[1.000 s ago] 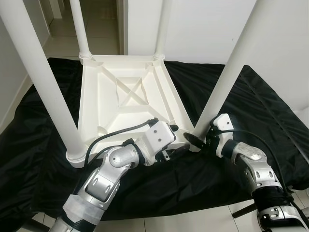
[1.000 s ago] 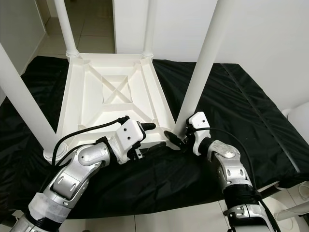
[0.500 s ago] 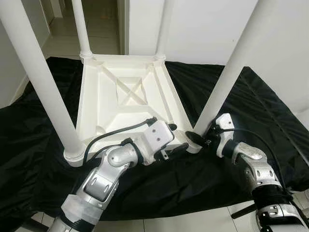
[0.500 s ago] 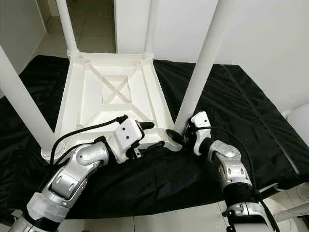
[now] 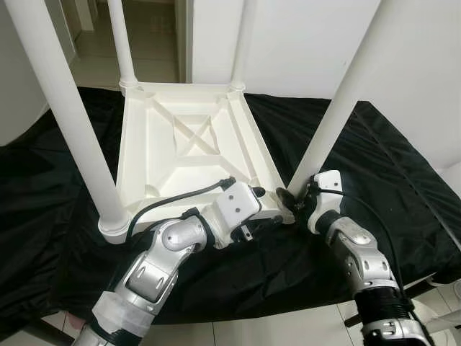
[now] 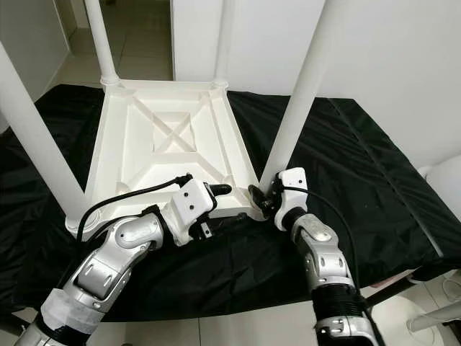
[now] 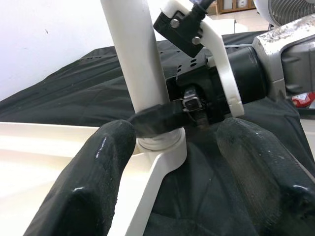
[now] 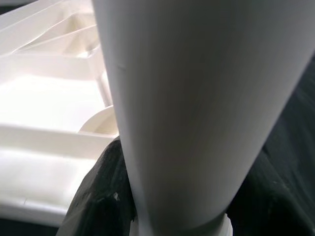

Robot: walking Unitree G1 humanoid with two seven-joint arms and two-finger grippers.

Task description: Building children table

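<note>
Upturned white plastic tabletop (image 5: 189, 144) lay on black cloth (image 5: 403, 173). Right gripper (image 7: 162, 120) pinched near-right white round leg (image 5: 328, 130) at its socket, likely seating it; left gripper (image 7: 192, 162), spread, braced the corner.

You lost all four table legs (image 5: 68, 122) at the top edge (upper ends cut off); left gripper (image 5: 268, 222) fingertips stayed in view astride the tabletop (image 5: 180, 140) rim.

The upturned table top (image 5: 187, 144) lies on the cloth (image 5: 374, 158) before me, its four legs standing up from the corners. My right gripper (image 5: 292, 202) clasps the near right leg (image 5: 338, 108) at its foot, just above the corner socket. My left gripper (image 5: 268, 216) sits just left of it, fingers (image 7: 93, 172) astride the table's near edge.
</note>
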